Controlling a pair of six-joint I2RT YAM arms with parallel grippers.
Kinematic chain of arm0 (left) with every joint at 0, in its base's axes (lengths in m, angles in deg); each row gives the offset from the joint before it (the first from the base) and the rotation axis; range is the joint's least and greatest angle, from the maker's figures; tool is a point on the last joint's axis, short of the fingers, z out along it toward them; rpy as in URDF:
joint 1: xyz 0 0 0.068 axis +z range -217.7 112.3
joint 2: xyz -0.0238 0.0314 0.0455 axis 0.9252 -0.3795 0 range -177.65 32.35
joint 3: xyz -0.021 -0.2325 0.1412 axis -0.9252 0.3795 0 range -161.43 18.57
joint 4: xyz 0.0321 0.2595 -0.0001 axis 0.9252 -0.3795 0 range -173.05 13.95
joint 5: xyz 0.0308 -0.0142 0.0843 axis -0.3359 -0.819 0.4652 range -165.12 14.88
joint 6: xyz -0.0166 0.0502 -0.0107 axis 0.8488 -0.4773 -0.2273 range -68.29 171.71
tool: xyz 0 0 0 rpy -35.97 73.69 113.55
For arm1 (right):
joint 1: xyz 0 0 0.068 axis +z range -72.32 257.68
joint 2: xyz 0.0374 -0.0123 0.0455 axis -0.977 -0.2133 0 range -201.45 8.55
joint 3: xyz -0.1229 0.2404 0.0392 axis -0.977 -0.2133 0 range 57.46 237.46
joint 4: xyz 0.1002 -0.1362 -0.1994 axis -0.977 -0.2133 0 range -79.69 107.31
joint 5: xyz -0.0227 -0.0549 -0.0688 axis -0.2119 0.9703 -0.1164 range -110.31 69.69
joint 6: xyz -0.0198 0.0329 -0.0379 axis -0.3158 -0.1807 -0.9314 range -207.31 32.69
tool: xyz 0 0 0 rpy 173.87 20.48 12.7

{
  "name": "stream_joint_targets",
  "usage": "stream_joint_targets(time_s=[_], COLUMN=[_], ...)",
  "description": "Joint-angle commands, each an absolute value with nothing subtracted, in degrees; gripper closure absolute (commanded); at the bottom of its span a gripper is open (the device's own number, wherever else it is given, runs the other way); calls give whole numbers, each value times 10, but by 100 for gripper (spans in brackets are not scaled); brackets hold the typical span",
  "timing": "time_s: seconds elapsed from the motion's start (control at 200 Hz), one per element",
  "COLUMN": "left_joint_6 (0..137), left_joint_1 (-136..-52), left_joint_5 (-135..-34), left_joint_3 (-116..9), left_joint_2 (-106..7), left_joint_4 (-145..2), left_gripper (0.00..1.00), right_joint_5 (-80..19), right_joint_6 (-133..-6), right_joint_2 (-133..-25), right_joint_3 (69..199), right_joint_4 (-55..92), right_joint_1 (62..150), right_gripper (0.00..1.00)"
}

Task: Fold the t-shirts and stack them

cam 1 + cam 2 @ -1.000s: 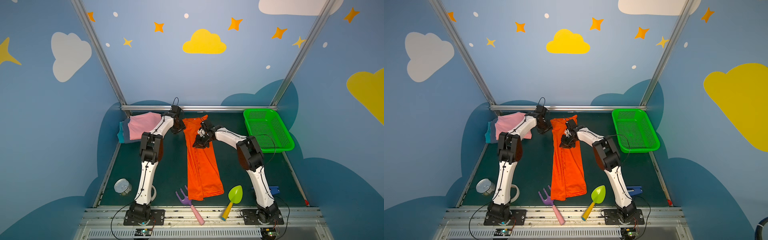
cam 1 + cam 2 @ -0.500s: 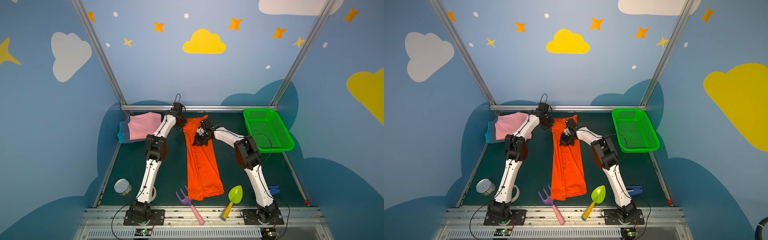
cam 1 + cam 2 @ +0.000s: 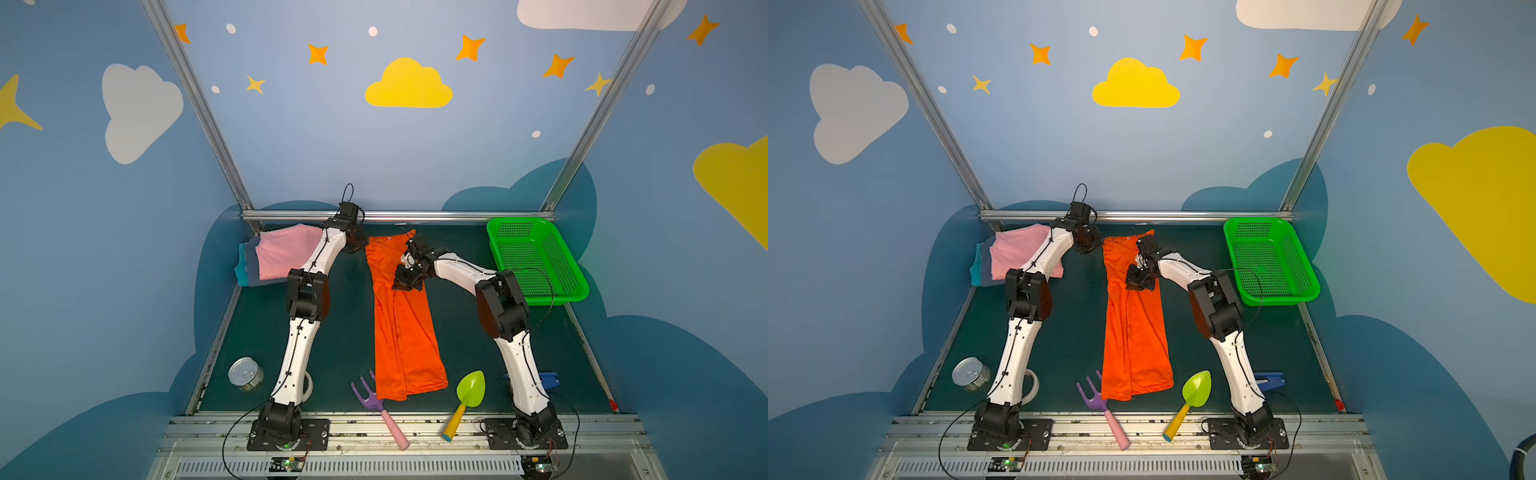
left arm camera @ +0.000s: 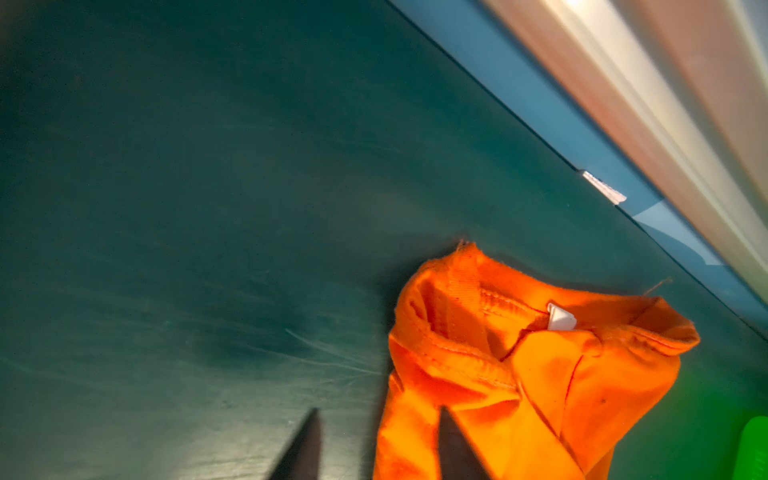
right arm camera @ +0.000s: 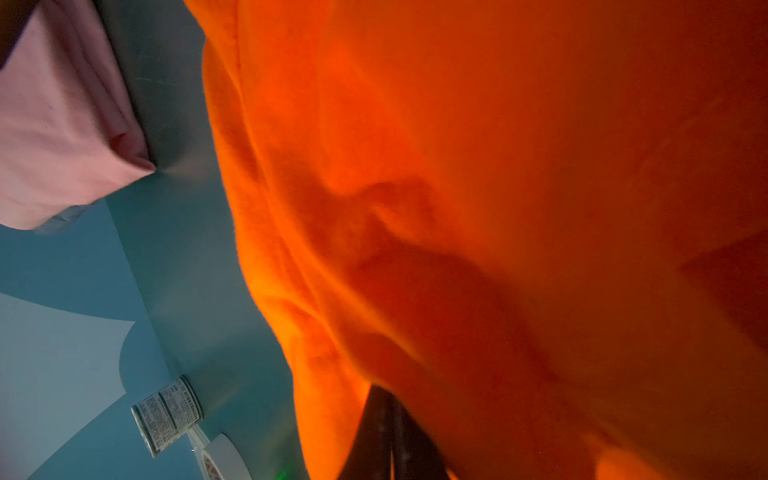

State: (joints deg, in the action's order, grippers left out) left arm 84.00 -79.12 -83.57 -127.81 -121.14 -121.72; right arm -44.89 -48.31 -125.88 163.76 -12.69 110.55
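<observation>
Orange t-shirt [image 3: 403, 332] lay as a long, narrow, creased strip of soft cloth, its collar end between the two claws. The folded pink t-shirt [image 3: 282, 253] sat as a flat rectangle just outboard of the left gripper [image 4: 378, 411]. Left jaws stood apart, straddling the shirt's stitched edge and gripping nothing. The right gripper [image 5: 390, 432] was clamped fully closed, pinching an orange fold.

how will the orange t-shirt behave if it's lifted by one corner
Probably floppy: the orange t-shirt is crumpled in soft folds at its collar. Likely light: it lies thin and flat on the table. Lifted at one corner, the rest would probably sag and drag.
</observation>
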Motion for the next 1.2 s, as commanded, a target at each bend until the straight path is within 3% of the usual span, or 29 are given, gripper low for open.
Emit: stream_joint_targets(time_s=[0.0, 0.135, 0.195, 0.396, 0.861, 0.936, 1.006, 1.076, 1.197], left_joint_6=[832, 842, 845, 866, 906, 901, 892, 879, 869], left_joint_1=[-794, -803, -808, -810, -787, -788, -789, -793, -800], left_joint_5=[-851, -869, -869, -869, -845, -858, -869, -869, -891], left_joint_3=[-1264, -1265, -1269, -1326, -1344, -1338, -1323, -1300, -1227], left_joint_2=[-1197, -1217, -1226, -1268, -1232, -1232, -1229, -1221, -1188], left_joint_4=[-1207, -1186, -1180, -1184, -1124, -1135, -1145, -1152, -1126], left_gripper=[44, 42, 46, 96, 96, 96, 79, 63, 52], right_joint_5=[-451, -449, -447, -442, -428, -416, -399, -380, -315], right_joint_6=[-481, -484, -484, -491, -487, -491, -498, -511, -542], right_joint_2=[-1245, -1249, -1249, -1249, -1250, -1244, -1233, -1213, -1157], right_joint_3=[1651, 1656, 1656, 1654, 1597, 1599, 1607, 1613, 1615], right_joint_4=[-128, -135, -136, -146, -134, -144, -161, -179, -211], right_joint_1=[1104, 1104, 1103, 1103, 1112, 1113, 1113, 1114, 1129], right_gripper=[100, 100, 100, 100, 100, 81, 72, 69, 66])
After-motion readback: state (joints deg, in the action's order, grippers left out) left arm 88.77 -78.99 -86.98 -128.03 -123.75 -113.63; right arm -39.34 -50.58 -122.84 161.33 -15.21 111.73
